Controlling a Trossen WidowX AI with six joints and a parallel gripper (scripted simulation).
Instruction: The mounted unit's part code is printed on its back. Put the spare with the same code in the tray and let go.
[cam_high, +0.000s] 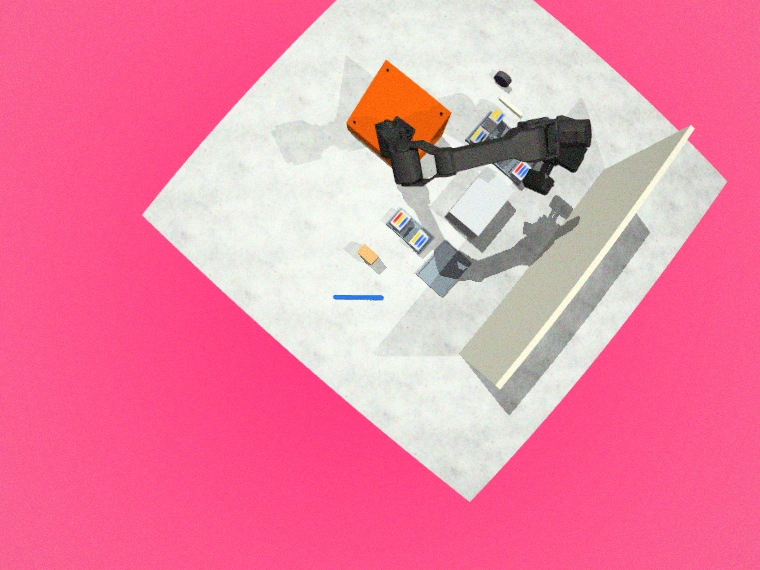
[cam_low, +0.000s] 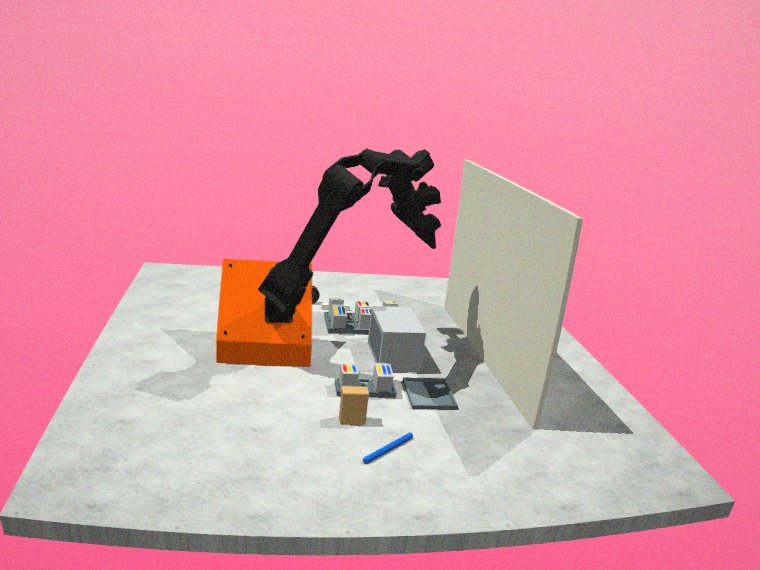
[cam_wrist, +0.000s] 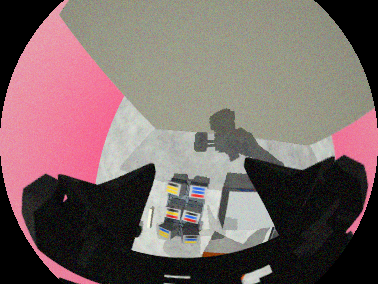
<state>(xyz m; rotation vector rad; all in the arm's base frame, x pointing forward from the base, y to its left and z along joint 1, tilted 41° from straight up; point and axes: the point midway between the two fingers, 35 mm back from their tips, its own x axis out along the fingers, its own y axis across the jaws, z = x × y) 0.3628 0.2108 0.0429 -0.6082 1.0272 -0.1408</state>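
Observation:
My gripper (cam_low: 437, 222) (cam_wrist: 201, 166) is open and empty, high above the table between the larger rack and the panel. In the wrist view several spares with striped labels, such as a yellow-labelled spare (cam_wrist: 172, 189) and a blue-and-red one (cam_wrist: 198, 191), stand in the larger rack beyond the fingers. The arm partly covers that rack in the top view. A smaller rack holds two labelled units, the left one (cam_high: 400, 219) (cam_low: 348, 369) and the right one (cam_high: 419, 239) (cam_low: 383, 370). The tray (cam_high: 433, 282) (cam_low: 422, 398) is empty, under the arm's shadow. No printed code is readable.
A grey box (cam_high: 481, 202) (cam_low: 399, 343) (cam_wrist: 247, 210) stands between the racks. A tall panel (cam_high: 577, 245) (cam_low: 515, 269) (cam_wrist: 210, 60) stands beyond it. Also there: orange base (cam_high: 392, 92) (cam_low: 245, 306), tan block (cam_high: 368, 254) (cam_low: 353, 406), blue rod (cam_high: 358, 297) (cam_low: 387, 447), black cylinder (cam_high: 502, 79), cream strip (cam_high: 510, 106) (cam_wrist: 150, 217).

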